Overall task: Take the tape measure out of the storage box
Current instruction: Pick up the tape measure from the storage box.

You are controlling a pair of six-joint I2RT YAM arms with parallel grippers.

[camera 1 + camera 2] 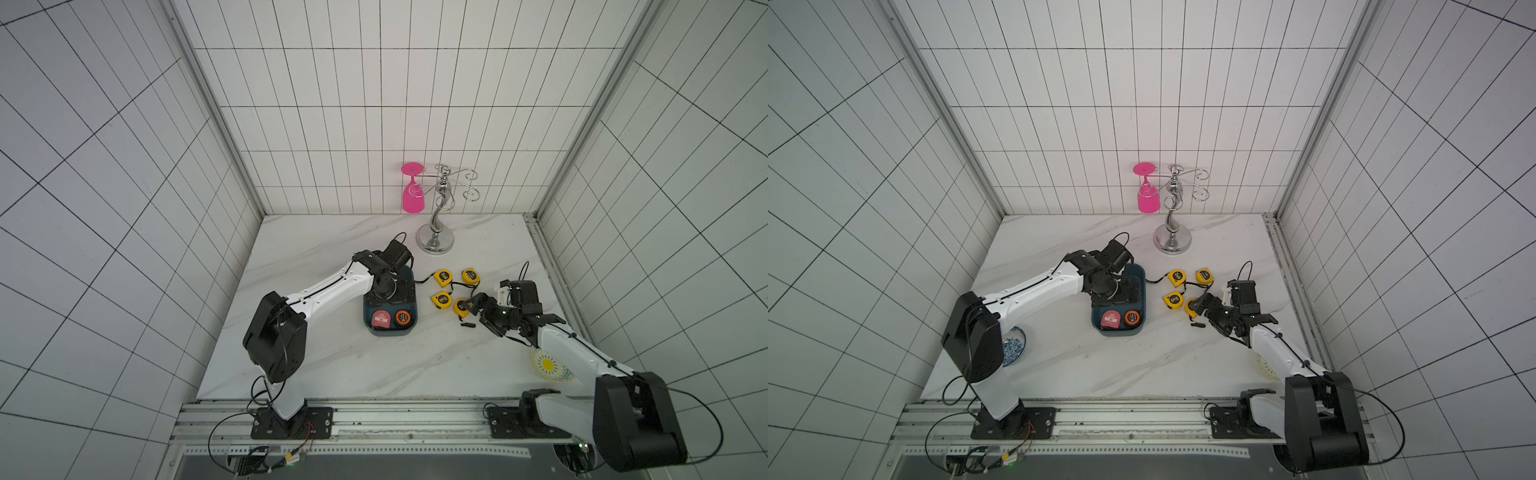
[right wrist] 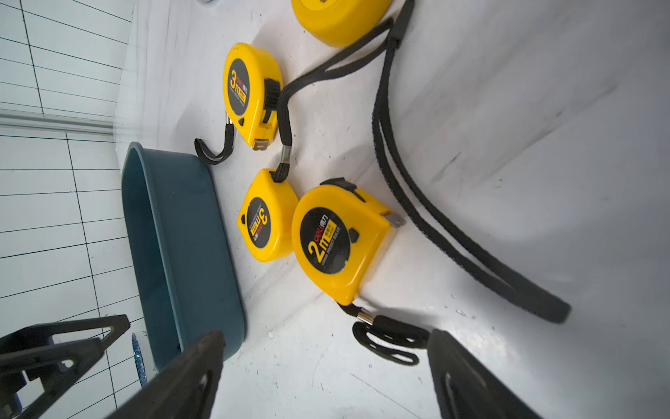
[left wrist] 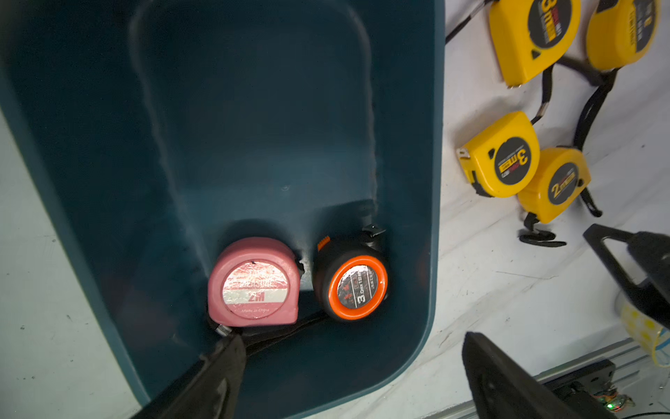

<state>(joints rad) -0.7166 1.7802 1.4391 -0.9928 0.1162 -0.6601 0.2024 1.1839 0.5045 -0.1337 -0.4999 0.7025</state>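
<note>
Left wrist view: the dark teal, lidless storage box [image 3: 417, 145] is set on the table [image 3: 489, 290]. Two items are kept at one end, a pink tape measure [image 3: 253, 283] and a black-and-orange tape measure [image 3: 351, 283], side by side. Above the box the left hand [image 3: 351, 339] is spread open, nothing gripped. In both top views the box is placed at frame centre, with four yellow tape measures [image 1: 443, 277] laid just right of it. Beside the nearest one the right hand [image 2: 326, 333] is parted and empty.
</note>
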